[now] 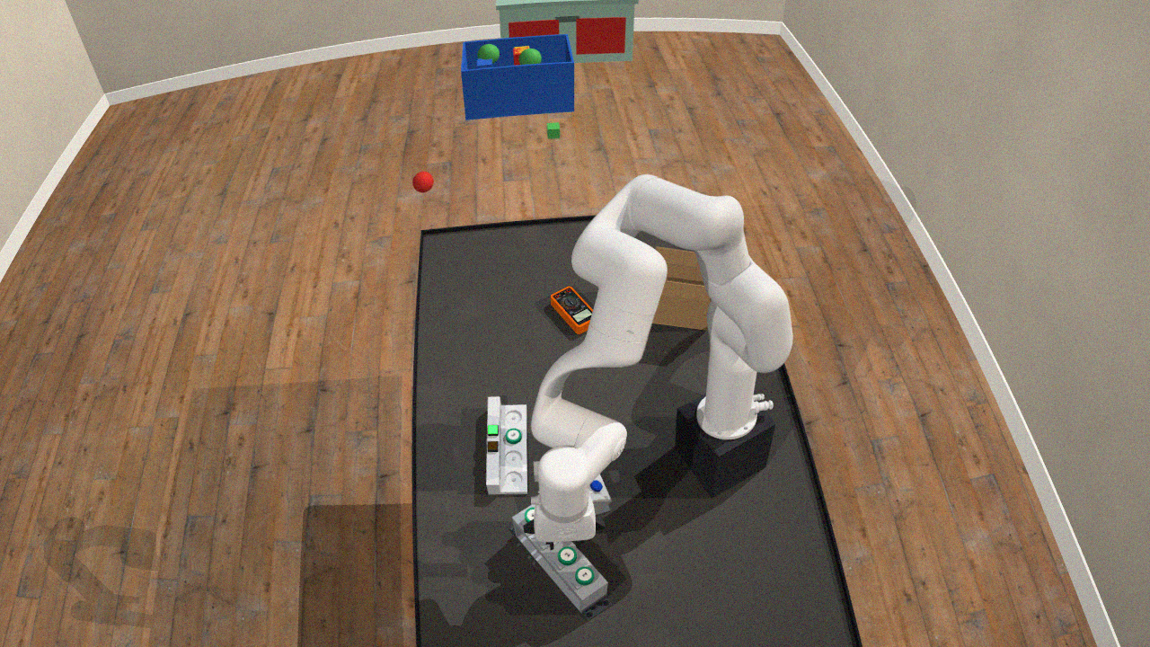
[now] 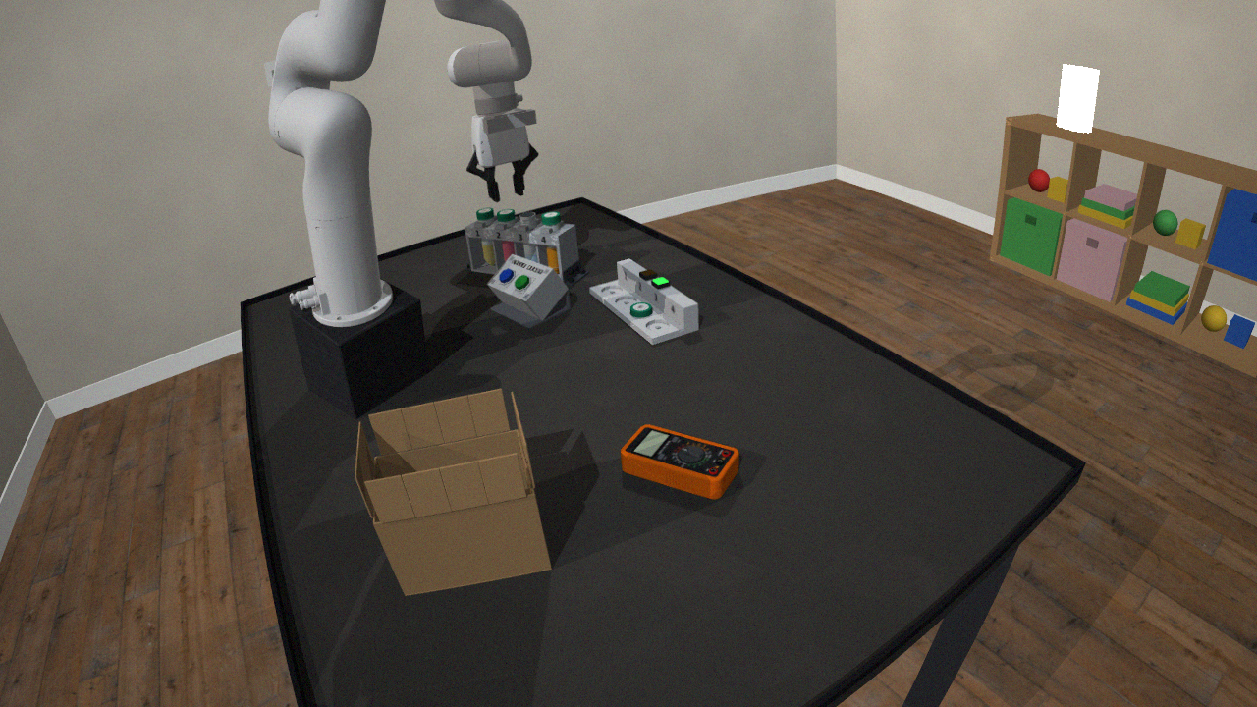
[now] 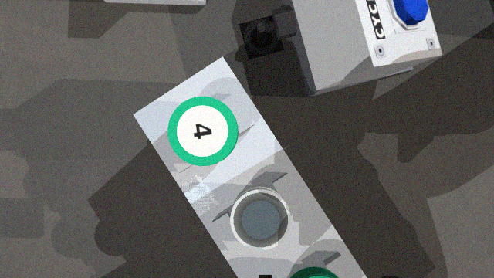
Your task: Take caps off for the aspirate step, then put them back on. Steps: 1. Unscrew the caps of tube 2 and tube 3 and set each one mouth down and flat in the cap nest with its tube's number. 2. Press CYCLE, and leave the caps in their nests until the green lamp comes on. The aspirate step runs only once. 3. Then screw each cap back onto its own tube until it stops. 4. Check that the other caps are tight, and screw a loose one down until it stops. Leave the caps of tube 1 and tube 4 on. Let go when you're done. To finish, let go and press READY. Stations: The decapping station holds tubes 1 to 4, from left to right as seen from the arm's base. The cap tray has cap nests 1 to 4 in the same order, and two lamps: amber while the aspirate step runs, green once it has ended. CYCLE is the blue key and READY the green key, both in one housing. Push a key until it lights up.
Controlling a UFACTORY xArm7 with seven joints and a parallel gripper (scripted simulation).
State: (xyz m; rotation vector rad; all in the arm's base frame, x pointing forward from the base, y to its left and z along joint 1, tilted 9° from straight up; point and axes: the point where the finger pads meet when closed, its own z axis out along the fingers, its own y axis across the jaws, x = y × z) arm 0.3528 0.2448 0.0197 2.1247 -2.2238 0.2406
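Green-rimmed cap (image 2: 639, 309) in the tray near the table's far edge looks light, stiff; pinch its rim. Gripper (image 2: 503, 187) hangs half-open, empty.

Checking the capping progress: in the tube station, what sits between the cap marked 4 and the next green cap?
An uncapped tube, its mouth open, sits between cap 4 and the other green cap. The wrist view shows it.

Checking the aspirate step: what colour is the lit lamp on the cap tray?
Green lamp, clearest in the exterior view.
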